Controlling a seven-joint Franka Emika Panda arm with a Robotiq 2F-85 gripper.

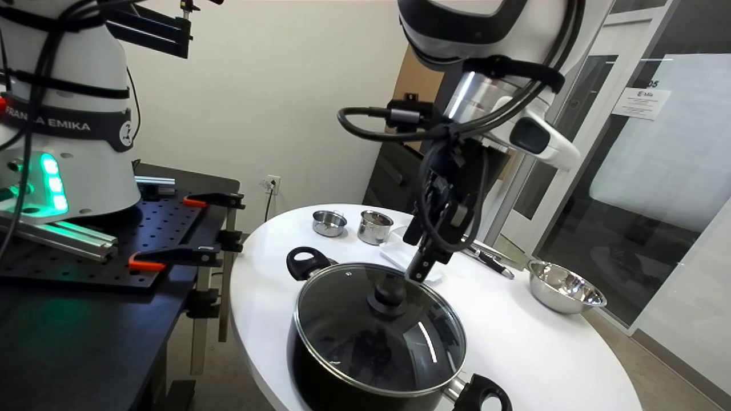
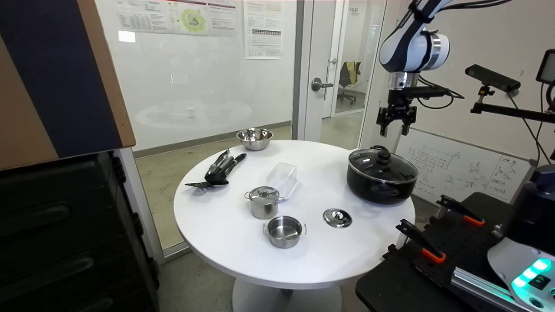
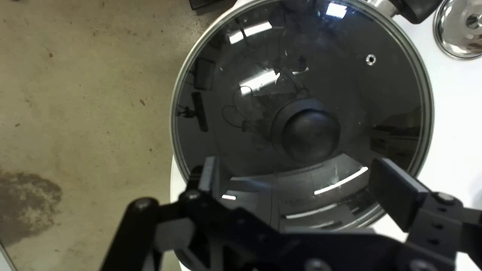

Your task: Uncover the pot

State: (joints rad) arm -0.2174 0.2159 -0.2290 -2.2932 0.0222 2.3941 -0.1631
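Along the robot-side edge of the round white surface [image 2: 338,260], the large black pot [image 2: 377,193] is sitting with its glass lid [image 1: 368,337] covering it, and the black knob [image 3: 310,133] is standing up from the lid's middle. That lid is lying between the gripper [image 2: 394,131] and the inside of the pot. Near the pot, a small steel lid [image 2: 337,218] is resting on the surface. Past it, a shallow steel pan [image 2: 284,234] is sitting, and just beside the pan a small steel pot [image 2: 263,209] is wearing its own cover [image 2: 263,194]. Toward the middle, a clear plastic container [image 2: 282,177] is sitting near that small pot. Along the far edge, black-handled utensils [image 2: 223,169] are lying in a bunch, and a steel bowl [image 2: 255,142] is sitting near them. Above the black pot, the arm [image 2: 399,54] is holding its wrist bent downward, and the gripper is hanging with its fingers [image 3: 395,192] aimed down over the lid. These fingers are standing well apart; in the wrist view the knob is showing between and beyond them, and in an exterior view a gap is separating the fingertips [image 2: 383,131] from the knob.
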